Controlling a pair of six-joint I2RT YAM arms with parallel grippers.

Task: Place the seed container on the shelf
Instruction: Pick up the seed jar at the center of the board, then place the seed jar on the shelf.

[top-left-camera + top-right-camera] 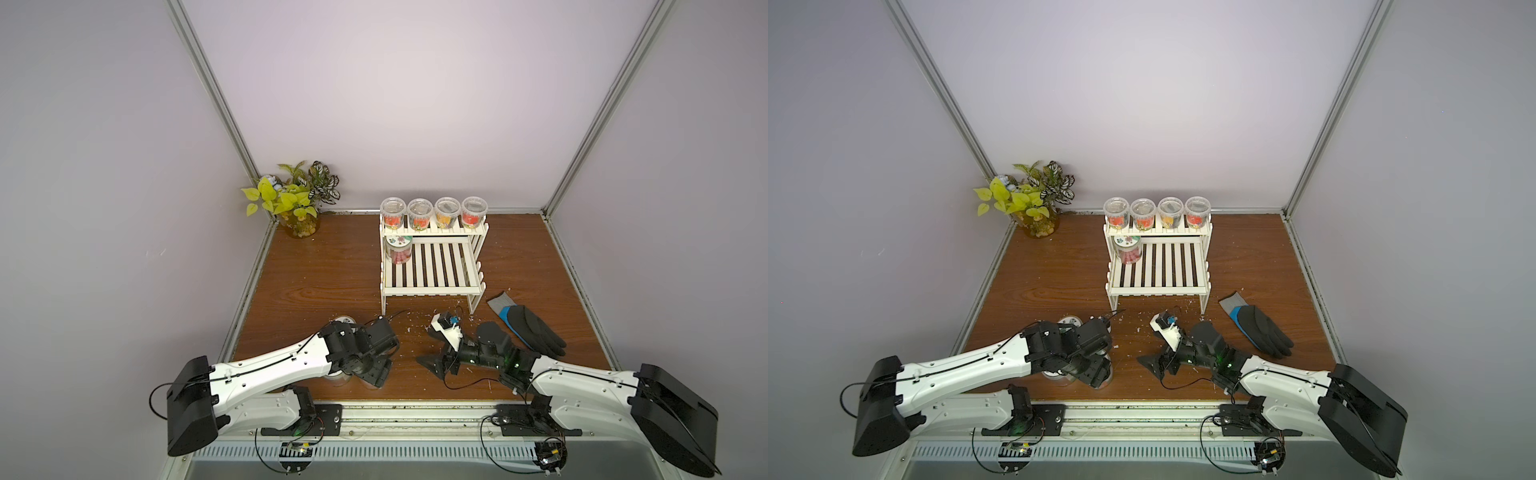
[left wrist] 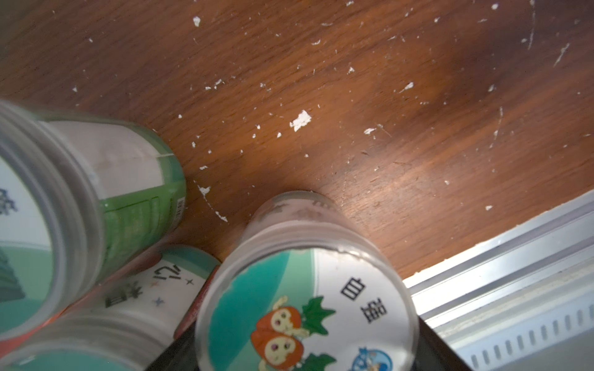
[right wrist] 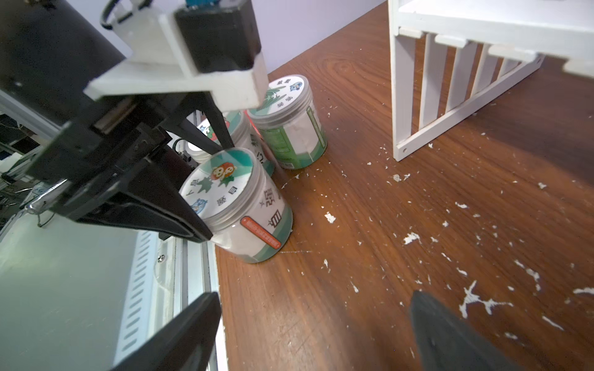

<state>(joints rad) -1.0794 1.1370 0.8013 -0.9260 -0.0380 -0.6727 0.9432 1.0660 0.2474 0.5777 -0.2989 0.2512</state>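
A seed container (image 2: 302, 314) with a white and teal lid showing orange cartoon figures stands near the table's front edge. My left gripper (image 2: 302, 353) is closing on it, one dark finger (image 3: 180, 221) on each side of the jar (image 3: 225, 189). Two more seed containers stand just behind it, a green one (image 3: 289, 128) and another (image 2: 144, 289) touching it. The white slatted shelf (image 1: 432, 286) stands at the middle back and shows in both top views. My right gripper (image 3: 315, 297) hangs open over bare wood to the right of the jars, in front of the shelf.
Several clear cups (image 1: 419, 212) line the shelf's upper tier, and a jar with pink contents (image 1: 399, 249) stands at the left of the lower tier. A black glove (image 1: 528, 328) lies right of the shelf. A potted plant (image 1: 295, 199) fills the back left corner. White flakes litter the wood.
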